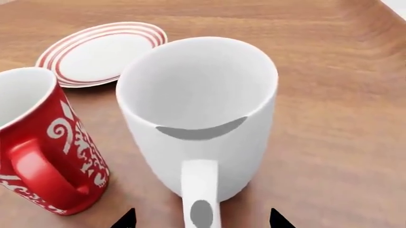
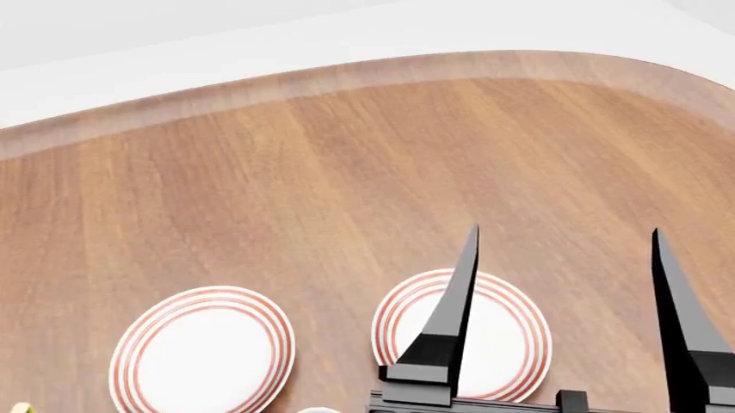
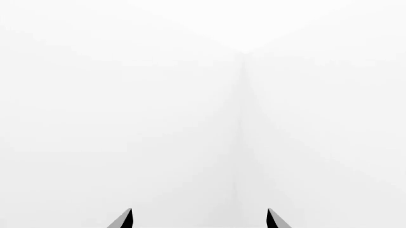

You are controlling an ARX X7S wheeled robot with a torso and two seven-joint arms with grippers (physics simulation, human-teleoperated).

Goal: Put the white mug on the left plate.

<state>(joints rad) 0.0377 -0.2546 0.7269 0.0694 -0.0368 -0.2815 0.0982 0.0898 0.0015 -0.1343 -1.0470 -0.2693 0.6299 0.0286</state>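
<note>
The tall white mug (image 1: 197, 109) stands upright on the wooden table in the left wrist view, its loop handle (image 1: 200, 199) pointing toward the camera. My left gripper (image 1: 201, 214) is open, and the handle lies between its two black fingertips without touching them. In the head view the left plate (image 2: 201, 353), white with red rings, lies flat at the lower left. A sliver of white rim (image 2: 312, 410) shows at the head view's bottom edge. My right gripper (image 2: 565, 231) is raised and open, holding nothing.
A red mug with white swirls (image 1: 47, 152) stands close beside the white mug. A red-ringed plate (image 1: 101, 53) lies beyond them; which plate it is I cannot tell. The right plate (image 2: 505, 335) lies partly behind my right fingers. The table's curved far edge (image 2: 344, 73) meets a white wall.
</note>
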